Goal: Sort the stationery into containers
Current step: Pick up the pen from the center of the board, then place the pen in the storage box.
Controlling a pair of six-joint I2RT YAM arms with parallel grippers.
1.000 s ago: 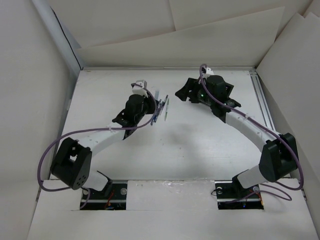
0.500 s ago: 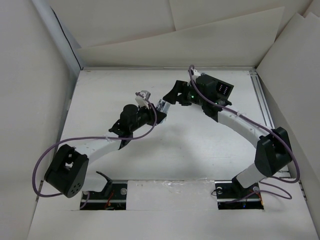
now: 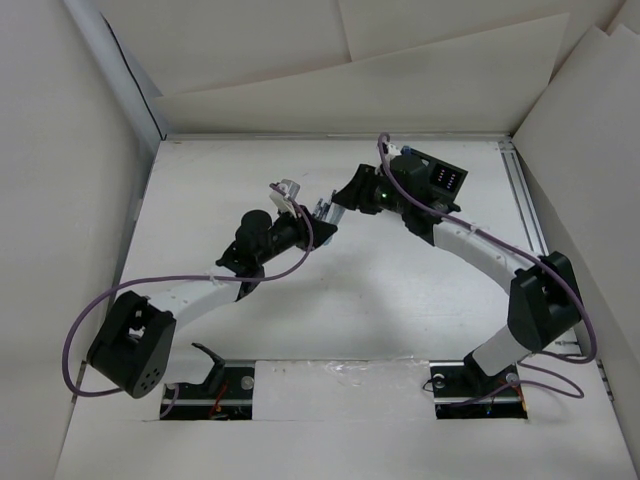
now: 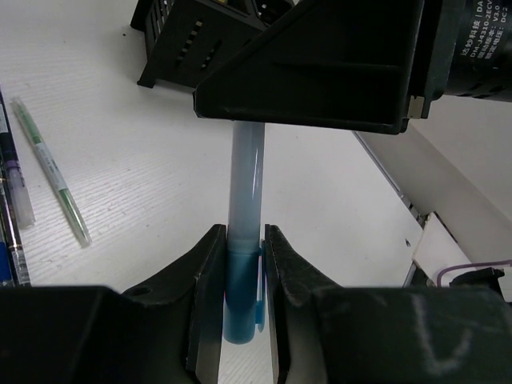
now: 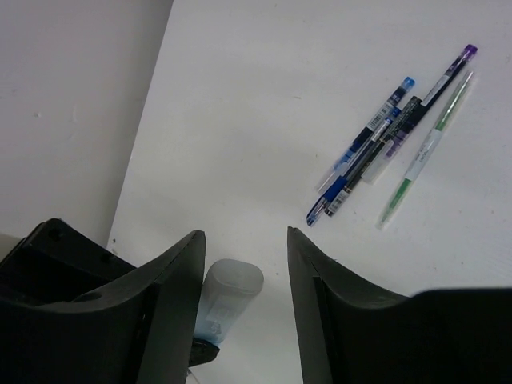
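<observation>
My left gripper (image 3: 312, 220) (image 4: 244, 240) is shut on the blue cap of a highlighter (image 4: 242, 284) with a pale see-through body (image 4: 246, 172), held above the table. My right gripper (image 3: 338, 205) (image 5: 244, 236) is open, its jaws on either side of the body end (image 5: 230, 298), which lies near the left finger. Several slim pens lie together on the table (image 5: 376, 148), with a green pen (image 5: 424, 152) (image 4: 52, 172) beside them. A black slotted box (image 4: 188, 44), probably the container, shows partly behind the right gripper.
White board walls enclose the table (image 3: 400, 290) on the left, back and right. A metal rail (image 3: 525, 200) runs along the right edge. Both arms meet over the table's middle back.
The left gripper turned towards the right arm. The right gripper moved left until its open jaws stood around the highlighter's body end. Little moved in the last half second.
</observation>
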